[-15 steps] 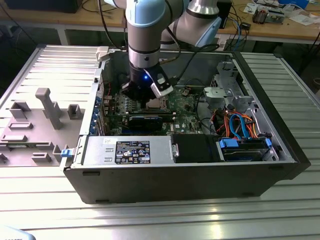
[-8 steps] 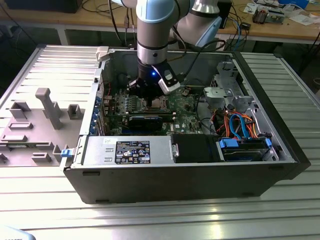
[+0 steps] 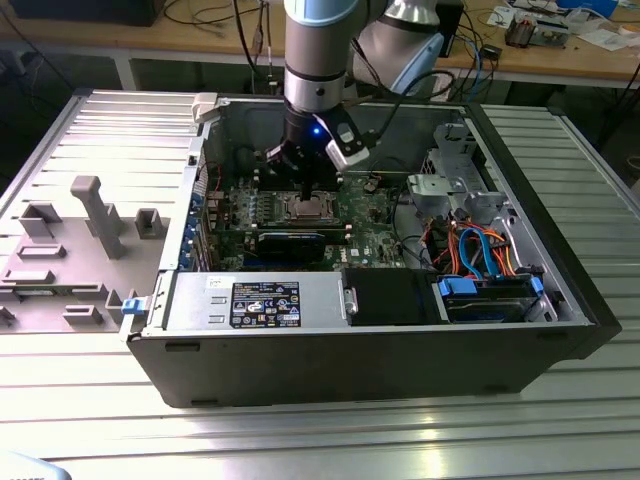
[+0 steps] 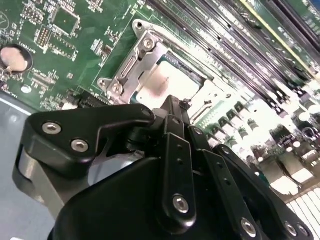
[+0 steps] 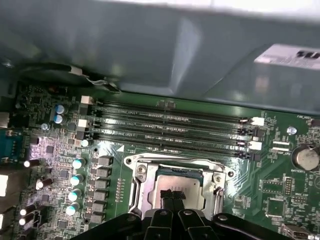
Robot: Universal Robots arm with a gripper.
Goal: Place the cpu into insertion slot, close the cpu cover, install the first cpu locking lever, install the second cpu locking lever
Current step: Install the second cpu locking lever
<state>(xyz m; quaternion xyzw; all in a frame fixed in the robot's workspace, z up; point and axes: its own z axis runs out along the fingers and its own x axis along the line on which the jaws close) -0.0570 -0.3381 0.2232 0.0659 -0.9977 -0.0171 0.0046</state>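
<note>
Our jaws look drawn together, fingertips meeting with nothing visible between them, though the exterior view alone would not settle that. In that view our gripper [image 3: 303,183] hangs straight down inside the open computer case [image 3: 560,300], just over the insertion slot [image 3: 306,208] on the green motherboard [image 3: 370,240], toward the far side of the case and left of the blue-cabled drive bay [image 3: 485,285].

In the second wrist view the closed fingertips [image 4: 172,107] sit at the edge of the cpu [image 4: 165,82], whose pale metal top lies flat in the slot with the cpu cover [image 4: 131,62] framing it.

In the first wrist view we see the cpu [image 5: 176,181] directly ahead of the fingertips [image 5: 173,195], which overlap its near edge. The memory slots [image 5: 170,127] run crosswise beyond the socket.
</note>
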